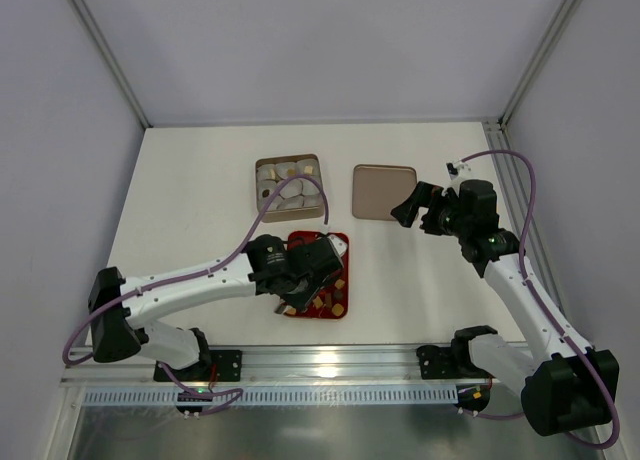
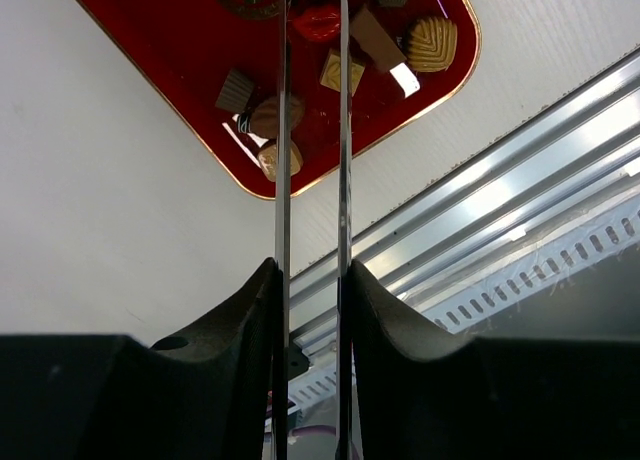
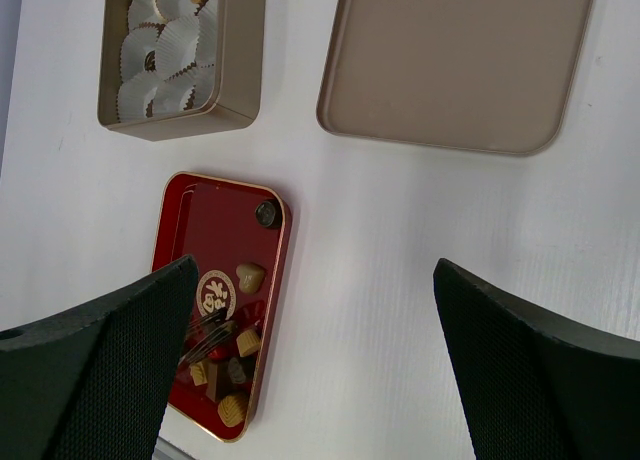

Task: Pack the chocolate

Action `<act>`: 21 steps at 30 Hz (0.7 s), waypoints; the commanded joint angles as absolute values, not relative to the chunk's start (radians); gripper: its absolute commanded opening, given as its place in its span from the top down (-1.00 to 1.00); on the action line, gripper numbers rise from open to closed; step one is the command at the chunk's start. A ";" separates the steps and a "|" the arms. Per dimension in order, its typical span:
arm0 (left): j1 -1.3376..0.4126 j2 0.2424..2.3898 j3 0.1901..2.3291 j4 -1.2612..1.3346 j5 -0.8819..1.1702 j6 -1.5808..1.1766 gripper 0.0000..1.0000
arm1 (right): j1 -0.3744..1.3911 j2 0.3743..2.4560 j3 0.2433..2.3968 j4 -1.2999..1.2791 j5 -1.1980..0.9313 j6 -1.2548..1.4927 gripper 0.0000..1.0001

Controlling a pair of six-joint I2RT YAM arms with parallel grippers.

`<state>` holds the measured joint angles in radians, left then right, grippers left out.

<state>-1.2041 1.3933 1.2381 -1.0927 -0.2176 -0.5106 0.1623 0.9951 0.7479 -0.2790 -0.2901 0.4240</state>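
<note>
The red tray (image 1: 340, 242) lies on the white table in front of the square tin (image 1: 262, 170). Several small brown and tan chocolates (image 2: 433, 42) lie in its near end, also seen in the right wrist view (image 3: 250, 277). My left gripper (image 1: 310, 270) hovers over the tray. Its fingers (image 2: 250, 320) carry two long thin metal blades that stand close together, one on each side of a glossy red candy (image 2: 318, 22). My right gripper (image 1: 420, 212) is wide open and empty, high above the table right of the tray (image 3: 215, 220).
The tin holds whitish crinkled paper cups (image 3: 170, 50), a few with candies in them. Its golden-brown lid (image 1: 383, 191) lies flat to the tin's right. A metal rail (image 1: 330, 360) runs along the near table edge, just past the tray.
</note>
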 commanded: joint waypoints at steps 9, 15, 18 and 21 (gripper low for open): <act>-1.204 1.378 1.258 -1.083 -0.305 -0.500 0.45 | 0.170 0.989 0.761 -0.275 -0.279 0.413 -1.00; -1.180 1.370 1.282 -1.094 -0.325 -0.500 0.48 | 0.170 0.988 0.761 -0.273 -0.279 0.413 -0.99; -1.163 1.362 1.293 -1.095 -0.325 -0.497 0.49 | 0.169 0.991 0.761 -0.275 -0.281 0.414 -0.99; -1.143 1.361 1.304 -1.098 -0.327 -0.494 0.49 | 0.170 0.992 0.761 -0.272 -0.281 0.414 -1.00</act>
<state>-1.1618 1.3933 1.2549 -1.1000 -0.2935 -0.5068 0.1627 0.9951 0.7479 -0.2798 -0.2901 0.4236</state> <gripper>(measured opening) 0.288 0.996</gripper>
